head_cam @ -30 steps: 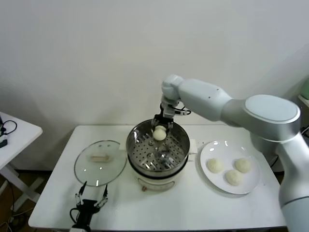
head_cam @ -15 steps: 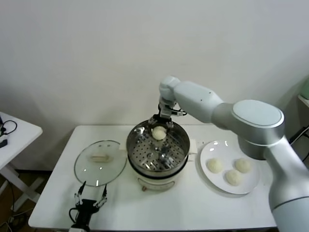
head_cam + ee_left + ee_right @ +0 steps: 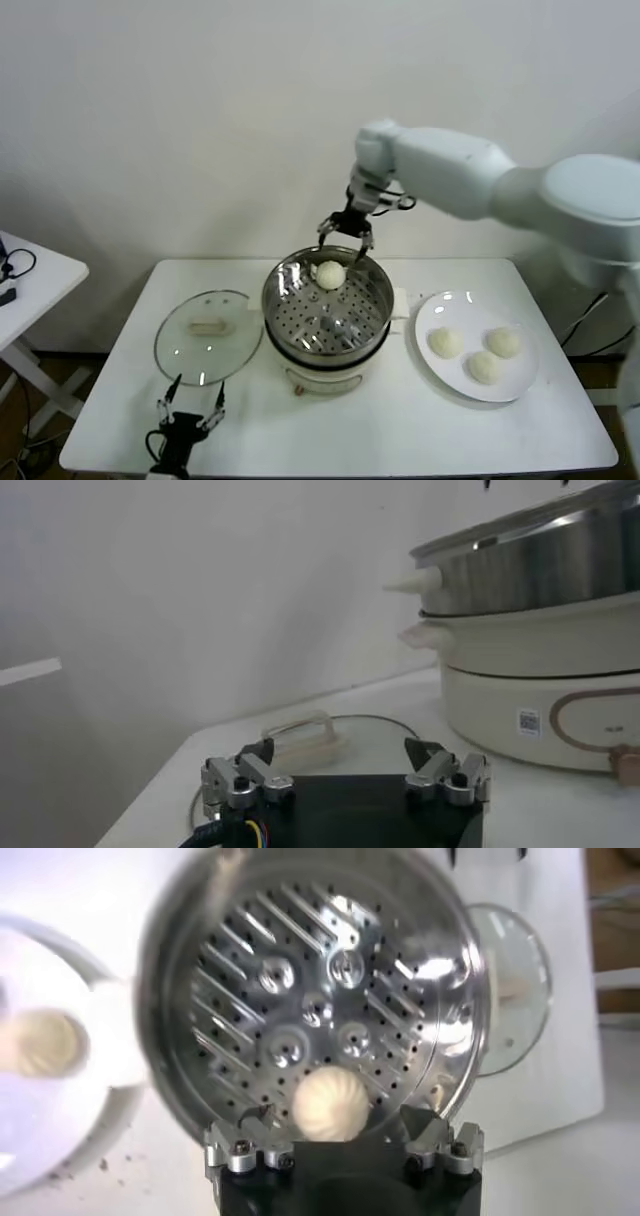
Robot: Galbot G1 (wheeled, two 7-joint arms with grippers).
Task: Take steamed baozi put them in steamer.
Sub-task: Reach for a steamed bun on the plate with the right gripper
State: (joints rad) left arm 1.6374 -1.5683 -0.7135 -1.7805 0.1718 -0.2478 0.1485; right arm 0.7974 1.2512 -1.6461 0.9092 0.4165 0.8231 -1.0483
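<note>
A white tabletop (image 3: 420,430) carries everything. At its middle stands the steamer (image 3: 327,305), a round shiny steel basket with a floor of holes and slots, set on a cream-white pot base with side handles. To its right lies a white plate (image 3: 455,305), and to its left a flat glass lid (image 3: 205,335) with a pale handle at its centre.

One bun (image 3: 330,274) rests on the basket floor at the far side, close to the wall. It is small, round, cream-white and domed; the right wrist view shows fine pleats running up to its top (image 3: 330,1103). Three more buns (image 3: 446,342) of the same look sit together on the plate, near but apart from one another.

The right pincer (image 3: 346,238) hangs just above the far rim of the steamer, over the bun, its fingers spread wide with nothing between them. The left pincer (image 3: 188,415) waits low at the near edge of the tabletop, just this side of the glass lid, its fingers also spread and holding nothing.
</note>
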